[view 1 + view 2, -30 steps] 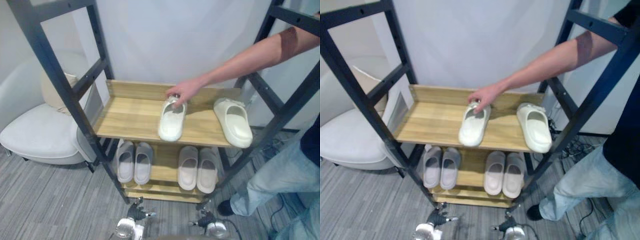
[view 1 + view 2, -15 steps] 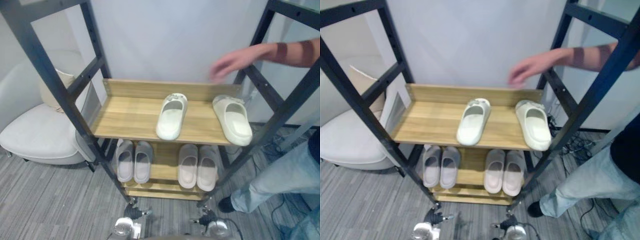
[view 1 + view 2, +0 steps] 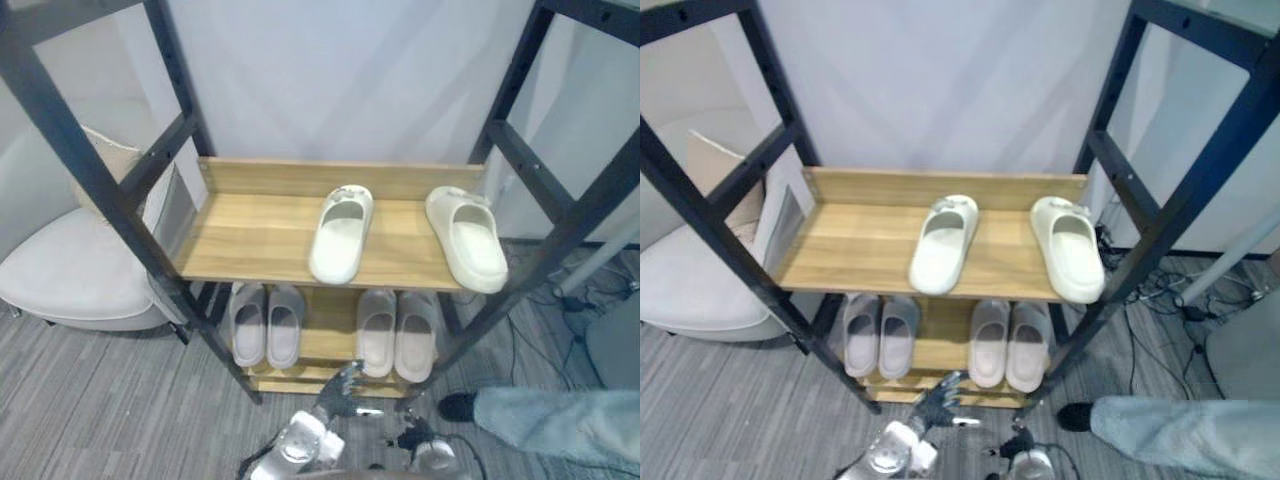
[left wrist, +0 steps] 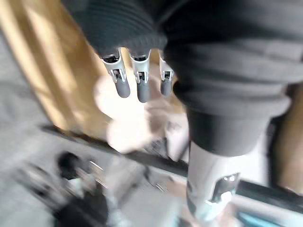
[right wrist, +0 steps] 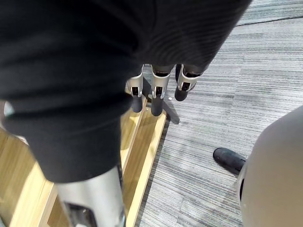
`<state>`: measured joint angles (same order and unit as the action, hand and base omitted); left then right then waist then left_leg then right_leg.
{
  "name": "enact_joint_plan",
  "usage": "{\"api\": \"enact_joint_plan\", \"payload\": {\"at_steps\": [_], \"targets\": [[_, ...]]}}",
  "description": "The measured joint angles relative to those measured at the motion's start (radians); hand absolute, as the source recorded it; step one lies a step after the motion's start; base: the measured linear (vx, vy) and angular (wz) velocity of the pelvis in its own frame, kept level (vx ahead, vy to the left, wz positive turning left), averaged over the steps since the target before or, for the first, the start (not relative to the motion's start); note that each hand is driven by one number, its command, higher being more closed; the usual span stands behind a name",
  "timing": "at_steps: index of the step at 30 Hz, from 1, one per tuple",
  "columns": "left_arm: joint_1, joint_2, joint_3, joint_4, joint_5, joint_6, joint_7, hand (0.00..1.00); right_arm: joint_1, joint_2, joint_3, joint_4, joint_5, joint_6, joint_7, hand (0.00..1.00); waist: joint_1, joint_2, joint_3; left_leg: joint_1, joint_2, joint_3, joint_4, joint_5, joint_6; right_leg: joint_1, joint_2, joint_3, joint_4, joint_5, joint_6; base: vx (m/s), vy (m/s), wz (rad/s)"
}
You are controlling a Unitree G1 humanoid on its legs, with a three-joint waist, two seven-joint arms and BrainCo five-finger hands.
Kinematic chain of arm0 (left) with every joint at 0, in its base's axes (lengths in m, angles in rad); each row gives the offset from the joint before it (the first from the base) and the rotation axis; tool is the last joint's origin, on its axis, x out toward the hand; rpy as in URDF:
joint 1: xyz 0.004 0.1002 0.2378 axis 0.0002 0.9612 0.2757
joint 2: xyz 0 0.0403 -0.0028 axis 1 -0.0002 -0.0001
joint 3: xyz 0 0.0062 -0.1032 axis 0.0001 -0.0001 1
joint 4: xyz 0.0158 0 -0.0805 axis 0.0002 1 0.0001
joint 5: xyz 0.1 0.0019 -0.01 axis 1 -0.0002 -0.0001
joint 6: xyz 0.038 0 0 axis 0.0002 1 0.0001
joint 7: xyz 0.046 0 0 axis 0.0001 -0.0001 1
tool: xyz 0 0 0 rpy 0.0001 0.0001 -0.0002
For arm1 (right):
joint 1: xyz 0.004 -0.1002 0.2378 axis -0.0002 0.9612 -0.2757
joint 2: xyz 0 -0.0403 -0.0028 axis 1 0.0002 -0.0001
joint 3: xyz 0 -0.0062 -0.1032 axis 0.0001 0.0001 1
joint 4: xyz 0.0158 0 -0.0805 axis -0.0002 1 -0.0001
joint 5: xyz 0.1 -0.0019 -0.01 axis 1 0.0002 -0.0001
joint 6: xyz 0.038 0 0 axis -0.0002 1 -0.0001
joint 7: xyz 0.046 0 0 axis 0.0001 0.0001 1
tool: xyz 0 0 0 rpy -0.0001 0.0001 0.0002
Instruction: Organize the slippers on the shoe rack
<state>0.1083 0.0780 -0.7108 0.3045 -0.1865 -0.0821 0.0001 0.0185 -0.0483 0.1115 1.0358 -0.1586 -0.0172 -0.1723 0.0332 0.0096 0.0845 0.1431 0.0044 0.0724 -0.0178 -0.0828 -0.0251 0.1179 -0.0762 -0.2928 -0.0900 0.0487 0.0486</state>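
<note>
Left wrist view, left hand [image 4: 143,87] fingers straight, empty, right hand [image 5: 156,100] likewise.

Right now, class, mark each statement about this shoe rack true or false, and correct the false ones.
1. The middle cream slipper and the right cream slipper both lie on the upper shelf. True.
2. Those two slippers touch each other. False: bare wood lies between them.
3. The lower shelf holds a left grey pair and a right grey pair. True.
4. The left hand is curled round a slipper. False: its fingers are straight and it holds nothing, low in front of the rack.
5. The white armchair stands to the rack's right. False: it stands to the left.
</note>
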Motion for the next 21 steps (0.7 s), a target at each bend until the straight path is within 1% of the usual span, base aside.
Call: {"api": "enact_joint_plan", "payload": {"at_steps": [2, 5, 8, 11, 13, 16, 18, 19, 20, 21], "targets": [[-0.004, 0.012, -0.031, -0.066, -0.054, 0.0, -0.007, 0.0, -0.001, -0.003, 0.019, 0.0, 0.0, 0.0, -0.004, 0.0, 0.0, 0.006, -0.004, 0.0, 0.004, 0.0, 0.0, -0.001, -0.002, -0.001, 0.005, -0.002, 0.0, -0.002, -0.004, 0.0, 0.0, 0.0], [-0.02, 0.019, -0.048, -0.124, -0.103, 0.0, -0.006, 0.0, -0.001, -0.004, 0.021, 0.001, 0.0, 0.0, -0.005, 0.0, 0.0, 0.012, -0.008, 0.0, 0.007, 0.0, 0.0, -0.002, -0.002, -0.001, 0.006, -0.004, 0.0, -0.003, -0.005, 0.0, 0.0, 0.0], [-0.043, 0.029, -0.065, -0.212, -0.168, -0.001, -0.005, 0.0, -0.001, -0.013, 0.055, 0.001, -0.001, 0.0, -0.005, 0.0, 0.0, 0.018, -0.016, 0.005, 0.007, 0.0, 0.0, -0.002, -0.002, 0.004, 0.006, -0.004, 0.0, -0.002, -0.005, 0.0, 0.0, 0.0], [-0.053, 0.033, -0.072, -0.274, -0.199, -0.005, -0.004, 0.0, 0.0, -0.011, 0.064, 0.002, -0.001, 0.002, -0.005, 0.0, 0.0, 0.017, -0.022, 0.017, 0.006, 0.001, 0.001, -0.003, -0.001, 0.017, 0.006, -0.002, -0.001, -0.002, -0.005, -0.05, 0.012, -0.02], [-0.063, 0.049, -0.073, -0.343, -0.214, -0.02, -0.002, 0.0, -0.001, -0.012, 0.092, 0.002, -0.001, 0.006, -0.005, 0.0, 0.001, 0.017, -0.023, 0.029, 0.006, 0.005, 0.003, -0.004, -0.001, 0.023, 0.006, 0.005, -0.005, 0.001, -0.008, -0.07, 0.02, -0.07], [-0.071, 0.05, -0.073, -0.379, -0.233, -0.022, 0.001, 0.0, 0.0, -0.01, 0.099, 0.004, -0.002, 0.009, -0.004, 0.0, 0.001, 0.018, -0.033, 0.032, 0.006, 0.006, 0.004, -0.005, -0.003, 0.022, 0.006, 0.008, -0.007, 0.0, -0.008, -0.06, 0.013, -0.06], [-0.088, 0.053, -0.072, -0.413, -0.238, -0.022, 0.019, 0.0, 0.003, -0.009, 0.1, 0.006, -0.007, 0.011, -0.004, 0.0, 0.001, 0.018, -0.041, 0.031, 0.008, 0.011, 0.005, -0.007, -0.005, 0.02, 0.005, 0.016, -0.007, 0.0, -0.008, -0.03, 0.018, -0.08], [-0.115, 0.054, -0.069, -0.441, -0.238, -0.023, 0.027, 0.0, 0.004, -0.008, 0.1, 0.012, -0.02, 0.013, -0.004, 0.0, 0.003, 0.012, -0.05, 0.014, 0.008, 0.015, 0.014, -0.016, -0.011, 0.008, 0.006, 0.023, -0.007, -0.003, -0.005, -0.03, 0.021, -0.08], [-0.124, 0.054, -0.068, -0.45, -0.238, -0.024, 0.034, 0.0, 0.003, -0.008, 0.1, 0.012, -0.022, 0.014, -0.004, 0.0, 0.003, 0.015, -0.054, 0.008, 0.009, 0.016, 0.02, -0.018, -0.01, 0.004, 0.005, 0.023, -0.006, -0.002, -0.006, -0.02, 0.022, -0.09], [-0.16, 0.049, -0.052, -0.482, -0.237, -0.037, 0.046, 0.0, 0.004, -0.006, 0.1, 0.012, -0.037, 0.016, -0.003, 0.0, 0.003, 0.015, -0.056, -0.002, 0.009, 0.019, 0.039, -0.022, -0.005, 0.003, 0.005, 0.025, -0.003, 0.001, -0.009, 0.01, 0.014, -0.05]]}}
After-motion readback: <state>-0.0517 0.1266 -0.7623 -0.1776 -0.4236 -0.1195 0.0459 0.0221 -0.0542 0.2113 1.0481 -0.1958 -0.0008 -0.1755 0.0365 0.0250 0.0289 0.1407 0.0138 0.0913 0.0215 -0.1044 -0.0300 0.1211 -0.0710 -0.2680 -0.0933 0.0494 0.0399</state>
